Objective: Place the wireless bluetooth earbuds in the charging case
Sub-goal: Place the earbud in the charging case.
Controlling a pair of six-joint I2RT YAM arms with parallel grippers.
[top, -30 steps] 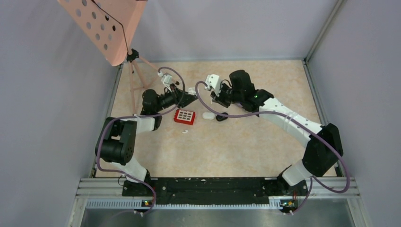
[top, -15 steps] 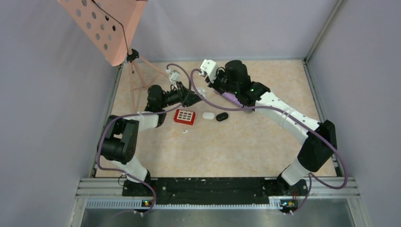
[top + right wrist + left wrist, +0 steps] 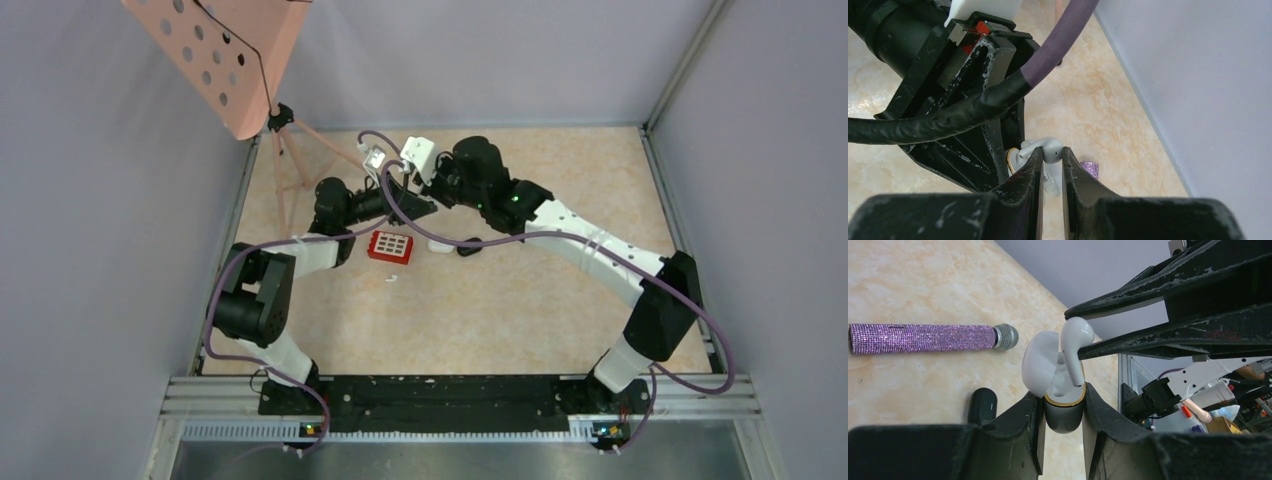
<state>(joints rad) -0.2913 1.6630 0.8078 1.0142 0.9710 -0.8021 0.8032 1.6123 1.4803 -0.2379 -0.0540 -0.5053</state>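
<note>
My left gripper is shut on the open charging case, a black shell with a gold rim and a white lid. My right gripper is shut on the head of a white earbud. The earbud hangs stem-down, with the stem tip inside the case's opening. The right fingers reach in from the upper right in the left wrist view. In the top view the two grippers meet at the back middle of the table. Another small white earbud lies loose on the table.
A purple glitter microphone lies on the table behind the case. A closed black case lies near it, beside a red keypad-like block. A pink music stand stands at the back left. Grey walls enclose the table.
My right arm has moved slightly left with the earbud. The left gripper has shifted slightly right with the case.
</note>
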